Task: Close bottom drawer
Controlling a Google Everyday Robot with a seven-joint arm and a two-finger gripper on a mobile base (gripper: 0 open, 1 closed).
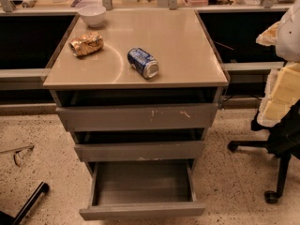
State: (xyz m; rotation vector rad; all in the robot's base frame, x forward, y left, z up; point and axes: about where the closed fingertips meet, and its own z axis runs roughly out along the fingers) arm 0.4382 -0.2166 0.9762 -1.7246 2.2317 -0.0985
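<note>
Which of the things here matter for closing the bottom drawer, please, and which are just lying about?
For the job:
bottom drawer, pulled open
gripper, open, at the right edge of the view

Lying about:
blue can, crumpled gold item and bowl on the cabinet top
chair at right

We log, on the beige-topped cabinet (178, 46): blue can (143, 63), gold can (86, 43), white bowl (92, 15); lowest in it, the plain grey-brown bottom drawer (142, 211).

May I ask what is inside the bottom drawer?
The bottom drawer shows only bare grey floor; its back hides beneath the middle drawer. The gripper is in view at the right edge.
</note>
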